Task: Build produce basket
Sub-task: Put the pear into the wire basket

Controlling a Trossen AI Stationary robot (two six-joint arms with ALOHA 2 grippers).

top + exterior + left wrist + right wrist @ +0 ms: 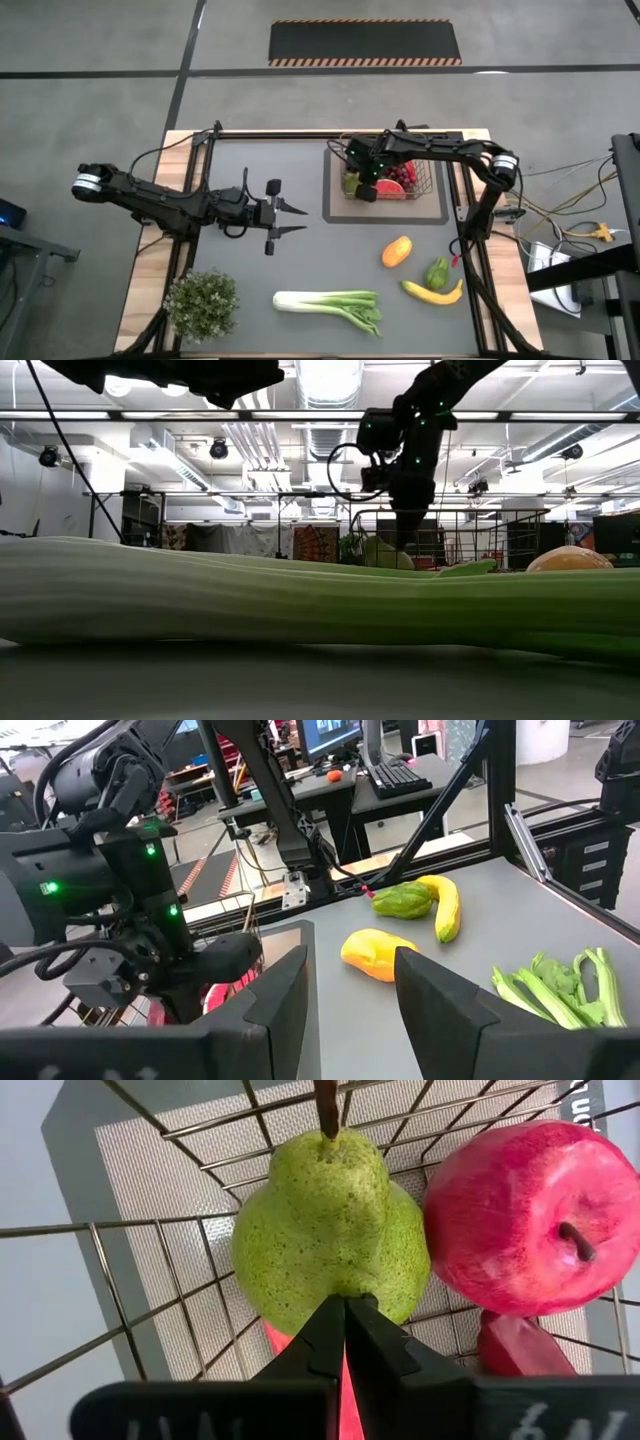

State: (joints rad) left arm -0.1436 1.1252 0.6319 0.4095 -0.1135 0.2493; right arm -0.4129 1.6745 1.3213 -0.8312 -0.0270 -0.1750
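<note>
Right gripper [345, 1342] hangs inside the wire-mesh basket [420, 190] at the far right part of the tabletop [300, 260], its two dark fingers pressed together with nothing between them, tips just beside a green pear [330, 1230]. Next to the pear lies a red apple [530, 1215], and red pieces show beneath both, among them a watermelon slice [392, 190]; the basket stands on a grey mat [335, 212].

Left gripper [296, 220] hovers over the tabletop's middle, left of the basket, fingers spread apart and holding nothing; its wrist camera looks past them toward the right arm and the fruit still outside.

Outside the basket, an orange mango [396, 251] lies near the right edge, between the mat and the front edge. Closer to the front right corner, a green pepper [437, 272] sits touching a yellow banana [432, 292]. A long leek [330, 304] stretches along the front edge near the middle, and a bushy potted plant [202, 304] stands at the front left corner.
</note>
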